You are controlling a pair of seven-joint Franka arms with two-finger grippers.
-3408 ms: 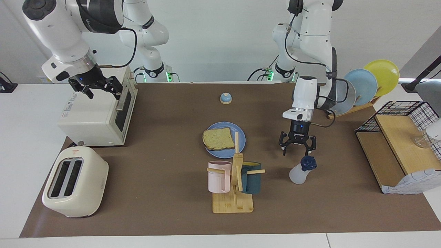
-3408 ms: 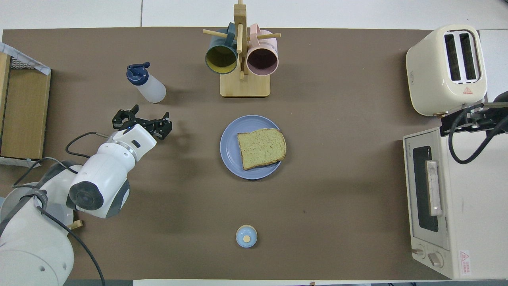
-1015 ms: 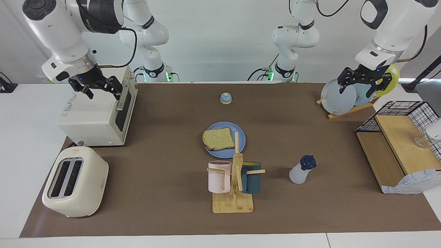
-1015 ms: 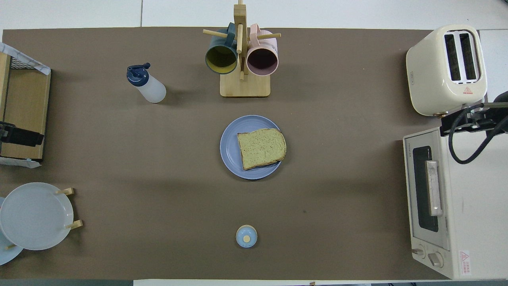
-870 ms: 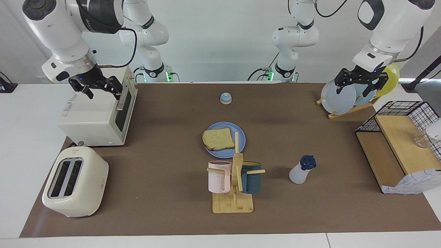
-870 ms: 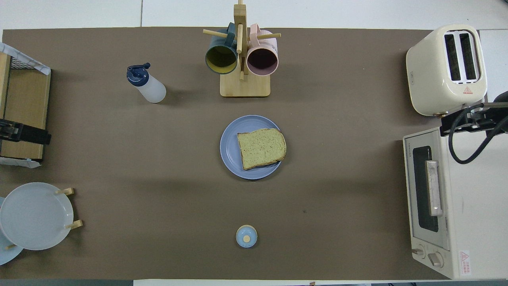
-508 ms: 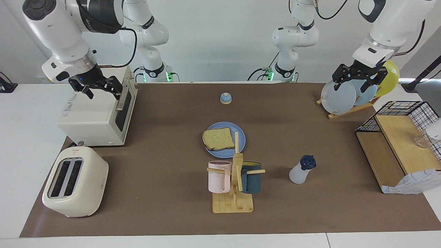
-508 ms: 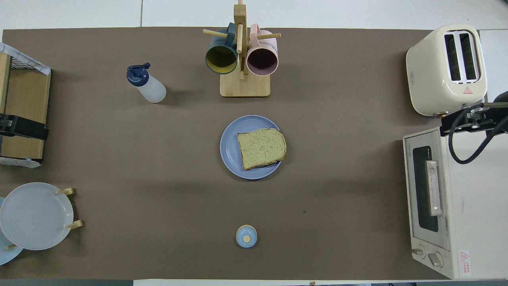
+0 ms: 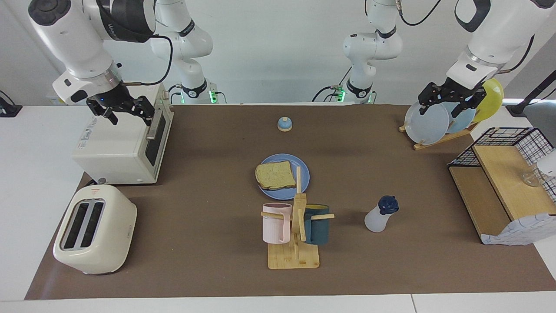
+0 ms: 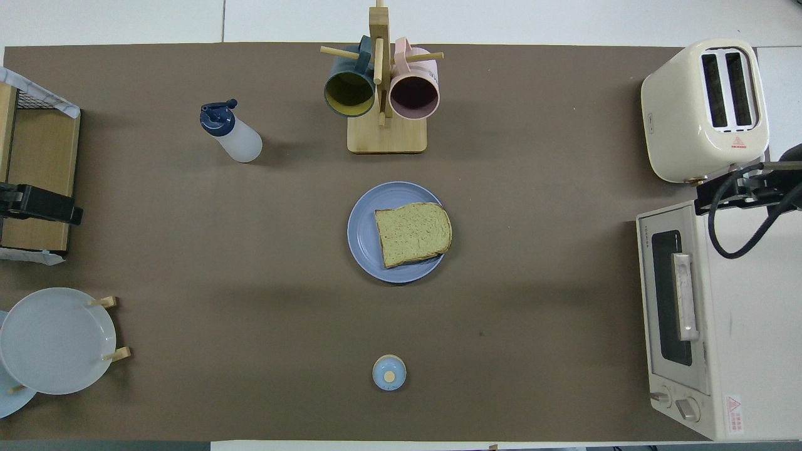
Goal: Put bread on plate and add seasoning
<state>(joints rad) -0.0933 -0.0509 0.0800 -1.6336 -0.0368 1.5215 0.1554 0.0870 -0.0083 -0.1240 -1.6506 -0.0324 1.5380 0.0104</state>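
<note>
Right now both of my grippers hang well apart from the food, each spread wide with nothing in its grasp. My left gripper is up by the wooden shelf at the left arm's end of the table. My right gripper is over the toaster oven at the right arm's end; whether its fingertips graze the oven's top I cannot quite tell. The bread lies on the blue plate in the middle of the mat, overhanging the rim on the side toward the right arm's end. The seasoning bottle stands upright on the mat, farther from me than the plate, beside the mug stand and toward the left arm's end.
</note>
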